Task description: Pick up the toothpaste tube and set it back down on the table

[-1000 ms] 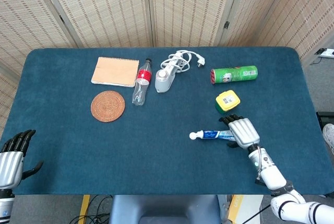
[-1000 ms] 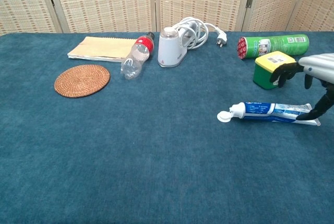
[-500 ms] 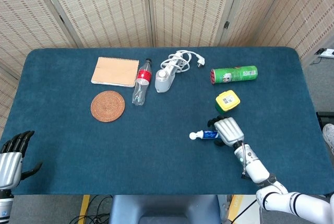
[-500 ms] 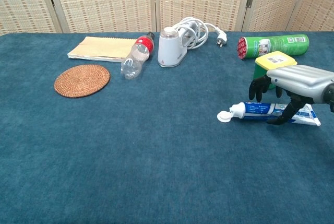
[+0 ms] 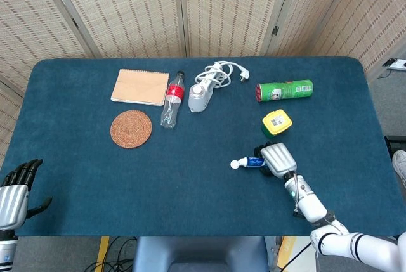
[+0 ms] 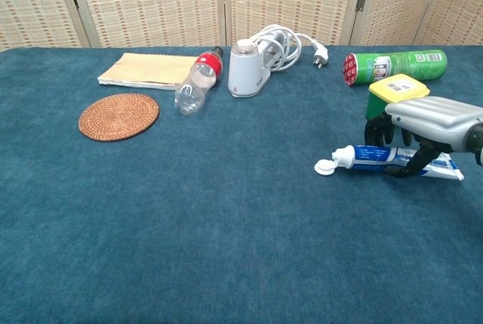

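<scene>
The toothpaste tube [image 6: 361, 157] lies flat on the blue table [image 6: 226, 211], its white cap [image 5: 235, 164] pointing left. My right hand [image 6: 423, 124] covers the tube's tail end; its fingers [image 6: 375, 132] curl down on the far side and the thumb presses the near side. In the head view the right hand [image 5: 277, 158] hides most of the tube [image 5: 255, 161]. My left hand [image 5: 16, 186] hangs off the table's near left corner, fingers apart and holding nothing.
A yellow-lidded green box [image 6: 396, 90] stands just behind the right hand, with a green can [image 6: 396, 62] lying beyond it. Further left are a white charger with cable [image 6: 250, 67], a plastic bottle [image 6: 196, 80], a notebook [image 6: 147, 69] and a woven coaster [image 6: 118, 116].
The right hand slid left along the tube from its tail and lowered, and its fingers and thumb closed in on the tube. The tube stayed on the table.
</scene>
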Tool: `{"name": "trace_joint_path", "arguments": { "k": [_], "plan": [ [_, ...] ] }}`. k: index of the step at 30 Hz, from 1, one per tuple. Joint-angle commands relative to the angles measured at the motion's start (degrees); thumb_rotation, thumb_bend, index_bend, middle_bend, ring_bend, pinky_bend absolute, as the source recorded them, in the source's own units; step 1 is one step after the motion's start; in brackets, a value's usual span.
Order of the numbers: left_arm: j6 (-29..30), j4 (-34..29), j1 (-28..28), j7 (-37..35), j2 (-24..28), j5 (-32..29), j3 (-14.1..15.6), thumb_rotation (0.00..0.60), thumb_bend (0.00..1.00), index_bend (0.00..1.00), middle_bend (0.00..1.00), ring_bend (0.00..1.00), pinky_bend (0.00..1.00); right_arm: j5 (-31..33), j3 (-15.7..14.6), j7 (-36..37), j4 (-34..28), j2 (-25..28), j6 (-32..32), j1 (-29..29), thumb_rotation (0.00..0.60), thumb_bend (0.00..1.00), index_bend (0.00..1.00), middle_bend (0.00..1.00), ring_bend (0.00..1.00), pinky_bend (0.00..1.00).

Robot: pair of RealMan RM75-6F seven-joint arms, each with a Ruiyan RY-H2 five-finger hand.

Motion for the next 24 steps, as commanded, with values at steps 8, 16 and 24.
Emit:
{"name": "trace_joint_path", "arguments": {
  "k": [8, 16, 24],
  "plan": [
    [-0.8, 0.6, -0.2, -0.2, -0.2, -0.6, -0.2, 0.6, 0.24, 0.13, 0.15, 0.15, 0.22, -0.5, -0.4, 1.3, 0.8, -0.8, 0.0, 0.7, 0.6, 0.5, 0.58, 0.58, 0.48, 0.58],
    [-5.3, -1.8, -4.1, -4.5, 2.1, -2.3, -3.3, 0.6, 0.24, 0.13, 0.15, 0.15, 0.23, -5.8, 0.0, 9.6, -2.0, 0.7, 1.5, 2.0, 0.6, 0.62, 0.66, 0.65, 0.56, 0.66],
    [-12.4, -6.8, -8.7, -14.6, 4.0, -7.3, -7.8, 0.6, 0.22, 0.12, 0.14, 0.15, 0.22, -10.4, 0.4, 19.3, -6.4, 2.1, 1.0, 4.7, 0.6, 0.63, 0.67, 0.66, 0.57, 0.67]
  ]
}}
